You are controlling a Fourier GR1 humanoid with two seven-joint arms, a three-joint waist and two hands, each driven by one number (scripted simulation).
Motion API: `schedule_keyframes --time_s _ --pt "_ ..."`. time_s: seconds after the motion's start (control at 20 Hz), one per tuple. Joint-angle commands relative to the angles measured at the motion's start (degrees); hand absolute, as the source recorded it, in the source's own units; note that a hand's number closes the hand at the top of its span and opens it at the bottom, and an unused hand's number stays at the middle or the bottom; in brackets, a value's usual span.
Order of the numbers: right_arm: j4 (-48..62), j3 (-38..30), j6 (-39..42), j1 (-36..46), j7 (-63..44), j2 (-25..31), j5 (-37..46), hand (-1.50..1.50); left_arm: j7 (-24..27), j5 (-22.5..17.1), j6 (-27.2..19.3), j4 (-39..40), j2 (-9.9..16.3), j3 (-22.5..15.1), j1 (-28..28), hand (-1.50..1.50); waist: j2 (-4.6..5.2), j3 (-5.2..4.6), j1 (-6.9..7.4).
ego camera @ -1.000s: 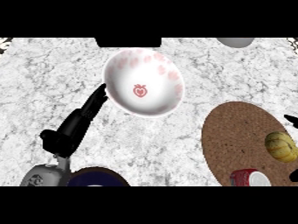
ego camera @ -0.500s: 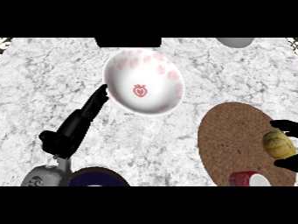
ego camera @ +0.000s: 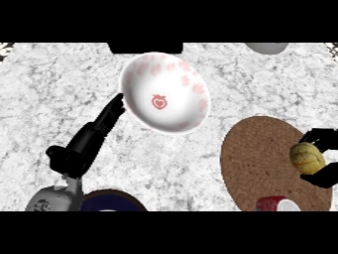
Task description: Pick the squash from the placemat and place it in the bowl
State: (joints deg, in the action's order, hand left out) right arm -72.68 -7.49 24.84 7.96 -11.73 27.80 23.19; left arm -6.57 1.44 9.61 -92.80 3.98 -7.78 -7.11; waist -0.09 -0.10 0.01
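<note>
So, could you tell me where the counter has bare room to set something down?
Bare counter lies left of the bowl, and between bowl and placemat. It is crowded at the placemat's right, where the right hand surrounds the squash.

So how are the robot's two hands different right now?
The left hand has straight fingers stretched toward the white bowl, tips at its rim; the right hand curls around the yellow squash on the brown placemat. The left holds nothing; the right encloses its object. Both are black.

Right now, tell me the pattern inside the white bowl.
Pink blotches round the white bowl's inner wall and a red heart-like mark at its centre, per the head view.
</note>
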Motion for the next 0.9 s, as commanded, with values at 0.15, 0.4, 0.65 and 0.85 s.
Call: schedule_keyframes --time_s 0.15,0.4,0.65,0.85 --pt "-10.25 18.09 -3.72 15.66 -13.73 -18.89 7.31 1.5 0.18 -0.21 2.72 1.72 -0.08 -2.14 -2.19 0.0 0.21 -0.51 7.25" --pt "-7.63 28.06 -8.73 28.54 -29.27 -27.4 11.25 1.5 0.44 -0.05 3.03 2.46 -1.79 -4.19 -2.38 0.0 0.24 -0.39 8.55" --pt "-4.54 35.92 -19.68 39.08 -46.56 -27.68 15.98 1.5 0.89 0.25 2.3 3.64 -1.13 -2.42 -3.44 0.0 0.09 -0.22 6.81" --pt "-5.24 35.59 -28.11 50.43 -56.15 -27.75 16.8 1.5 0.68 0.13 2.71 3.85 -1.19 -2.68 -3.57 0.0 -0.15 -0.15 5.99"
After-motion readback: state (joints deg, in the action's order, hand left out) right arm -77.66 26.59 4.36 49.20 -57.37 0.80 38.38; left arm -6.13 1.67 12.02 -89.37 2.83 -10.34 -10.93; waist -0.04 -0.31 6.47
